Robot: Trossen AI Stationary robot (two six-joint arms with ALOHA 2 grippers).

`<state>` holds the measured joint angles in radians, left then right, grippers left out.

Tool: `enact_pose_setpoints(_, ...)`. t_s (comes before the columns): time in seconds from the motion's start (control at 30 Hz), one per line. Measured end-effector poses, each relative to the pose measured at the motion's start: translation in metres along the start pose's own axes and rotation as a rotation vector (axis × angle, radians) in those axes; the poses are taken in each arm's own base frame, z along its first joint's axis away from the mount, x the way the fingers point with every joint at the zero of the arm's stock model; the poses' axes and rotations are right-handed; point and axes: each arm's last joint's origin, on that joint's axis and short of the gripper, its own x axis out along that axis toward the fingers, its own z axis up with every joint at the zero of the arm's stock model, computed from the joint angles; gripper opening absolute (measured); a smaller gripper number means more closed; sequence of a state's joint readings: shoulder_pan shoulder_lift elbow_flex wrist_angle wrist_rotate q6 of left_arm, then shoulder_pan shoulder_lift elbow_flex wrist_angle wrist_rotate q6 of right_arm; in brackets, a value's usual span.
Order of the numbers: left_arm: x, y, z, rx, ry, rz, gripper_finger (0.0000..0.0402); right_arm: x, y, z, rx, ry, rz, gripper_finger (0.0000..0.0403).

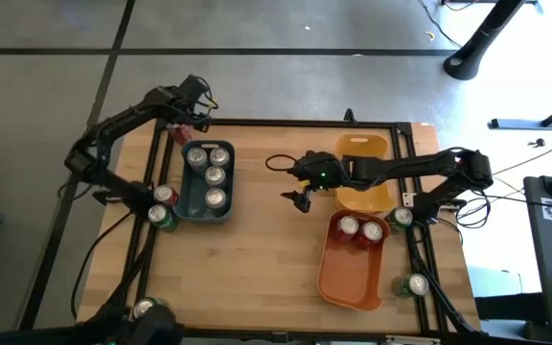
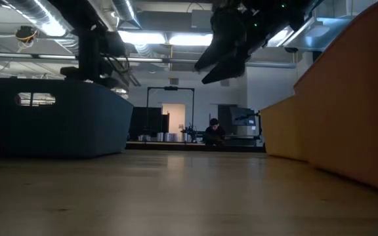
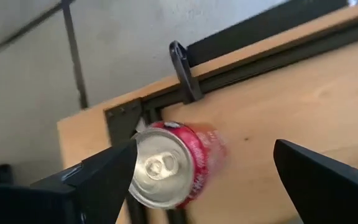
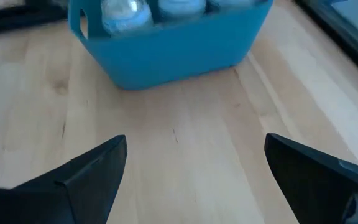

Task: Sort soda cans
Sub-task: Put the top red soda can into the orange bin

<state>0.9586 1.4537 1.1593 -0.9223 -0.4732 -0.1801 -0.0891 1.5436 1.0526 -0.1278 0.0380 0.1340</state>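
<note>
While the left gripper (image 3: 197, 174) hovers with fingers apart over a red can (image 3: 173, 163) at the table's (image 1: 257, 278) far-left corner, four silver cans (image 1: 209, 172) sit in the blue bin (image 1: 186, 206) — right gripper (image 1: 302, 199) mid-table, fingers spread, empty — two cans (image 1: 360, 230) in the orange bin (image 1: 348, 283).

The blue bin (image 4: 173, 46) is cut off by the right wrist picture's edge, its cans (image 4: 124, 14) blurred. In the low view, a distant person (image 2: 213, 132) is too small to make out.
</note>
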Motion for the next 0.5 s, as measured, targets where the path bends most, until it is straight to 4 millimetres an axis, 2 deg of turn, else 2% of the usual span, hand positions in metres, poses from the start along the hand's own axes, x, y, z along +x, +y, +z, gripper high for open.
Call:
enact_pose_setpoints(0.3, -0.022, 0.006, 0.024, 0.167, 0.171, 0.030, 0.0359, 0.023, -0.001, -0.012, -0.001, 0.056, -0.004, 0.0379)
enact_pose_setpoints(0.5, -0.001, -0.005, 0.025, 0.321, 0.340, 0.051, 0.0358, 0.036, -0.001, -0.021, 0.011, 0.096, -0.003, 0.0379)
